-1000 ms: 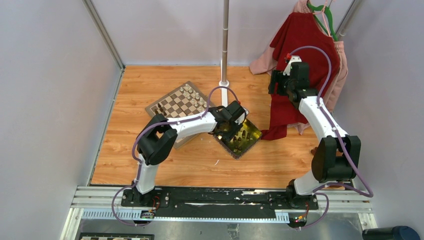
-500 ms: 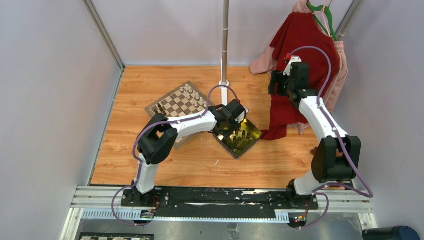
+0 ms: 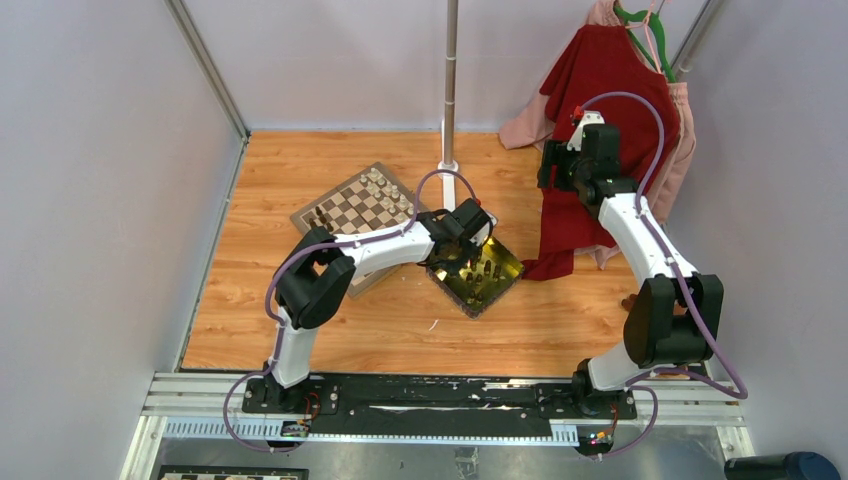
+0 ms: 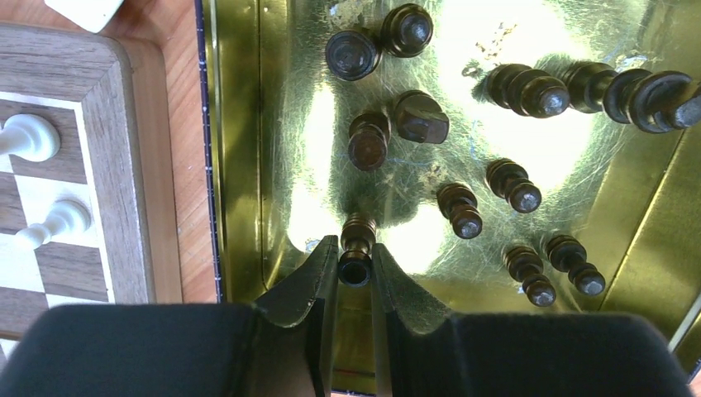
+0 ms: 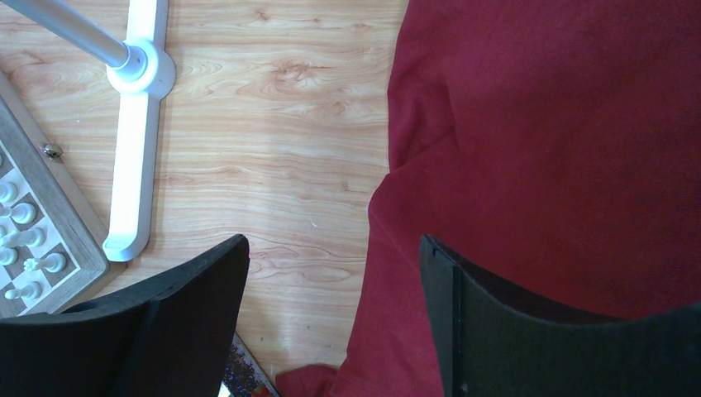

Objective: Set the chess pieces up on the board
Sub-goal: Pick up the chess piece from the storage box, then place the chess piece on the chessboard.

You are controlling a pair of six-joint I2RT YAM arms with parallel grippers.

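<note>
My left gripper (image 4: 355, 248) (image 3: 462, 252) reaches down into the shiny yellow tray (image 4: 248, 124) and is shut on the top of a dark brown chess piece (image 4: 357, 230) that stands upright on the tray floor. Several more dark pieces (image 4: 459, 207) stand or lie in the tray. The board (image 3: 350, 205) lies just left of the tray, with cream-white pieces (image 4: 29, 136) along its far right edge. My right gripper (image 5: 331, 244) (image 3: 560, 165) hangs open and empty, high over the table beside a red garment.
A white pole stand (image 3: 449, 165) with a flat foot (image 5: 136, 165) rises behind the tray. The red garment (image 5: 562, 124) hangs from a rack at the back right and drapes onto the table. Grey walls close in both sides.
My left jaws have closed in on the dark piece in the tray. Both arms have hardly moved.
</note>
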